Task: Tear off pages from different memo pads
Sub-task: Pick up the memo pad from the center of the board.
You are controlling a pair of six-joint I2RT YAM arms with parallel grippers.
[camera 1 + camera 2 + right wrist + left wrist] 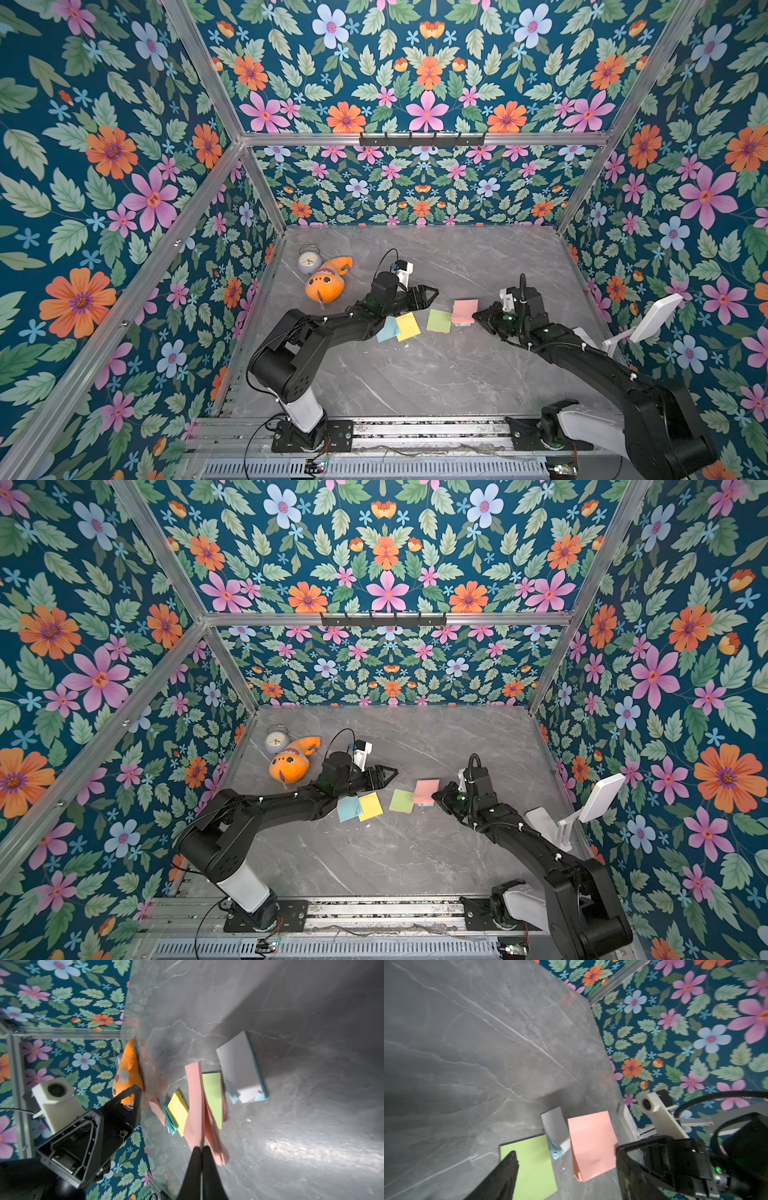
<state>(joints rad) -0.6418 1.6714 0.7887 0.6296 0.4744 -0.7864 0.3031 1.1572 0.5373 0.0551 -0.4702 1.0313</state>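
Observation:
The salmon-pink memo pad (464, 311) is held up right of centre over the table. Its top page (194, 1105) is lifted, with several pink sheets fanned under it. My right gripper (201, 1148) is shut on that page's edge, at the pad's right side (478, 316). A green square (439, 321) lies flat just left of the pad. Yellow (408, 326) and light blue (387, 330) squares lie further left, partly under my left arm. My left gripper (431, 293) is open and empty beyond the green square (529, 1163), one finger (508, 1169) showing over it.
A pad turned white side up with a light blue edge (239, 1068) lies under the pink pad. An orange plush toy (326, 282) and a small alarm clock (309, 261) sit at the back left. A white stand (648, 320) rises by the right wall.

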